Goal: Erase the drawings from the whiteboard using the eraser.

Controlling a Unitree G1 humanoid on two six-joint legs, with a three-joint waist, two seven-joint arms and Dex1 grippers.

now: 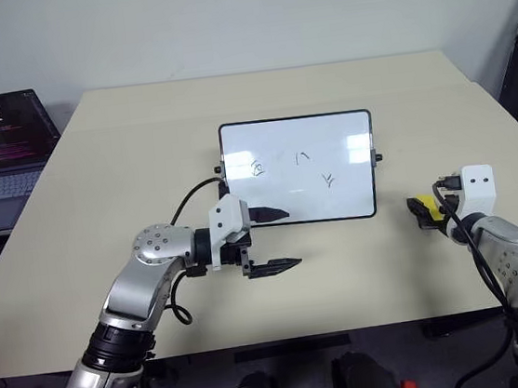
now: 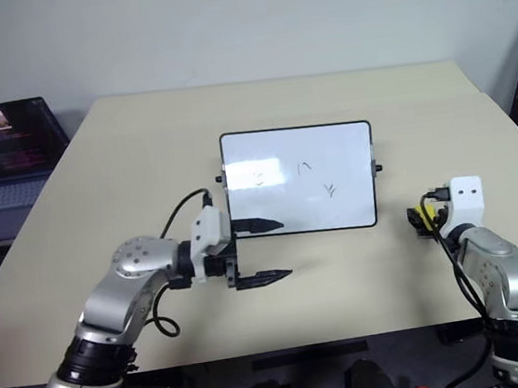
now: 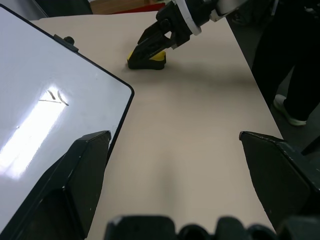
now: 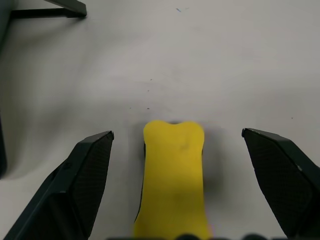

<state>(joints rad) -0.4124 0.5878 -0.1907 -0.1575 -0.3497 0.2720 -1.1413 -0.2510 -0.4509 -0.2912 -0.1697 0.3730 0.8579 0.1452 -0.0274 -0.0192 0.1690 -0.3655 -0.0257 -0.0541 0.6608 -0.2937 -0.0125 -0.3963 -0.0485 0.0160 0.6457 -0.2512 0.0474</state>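
One small yellow eraser, dark-based, waisted top

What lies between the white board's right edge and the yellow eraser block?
Bare beige tabletop, as the left eye view shows, between the black-framed white whiteboard and the small yellow eraser, which sits between the open right gripper's fingers.

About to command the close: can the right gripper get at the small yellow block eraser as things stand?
Probably yes: the right gripper stands open with the yellow eraser lying between its fingers on the beige table, nothing between them.
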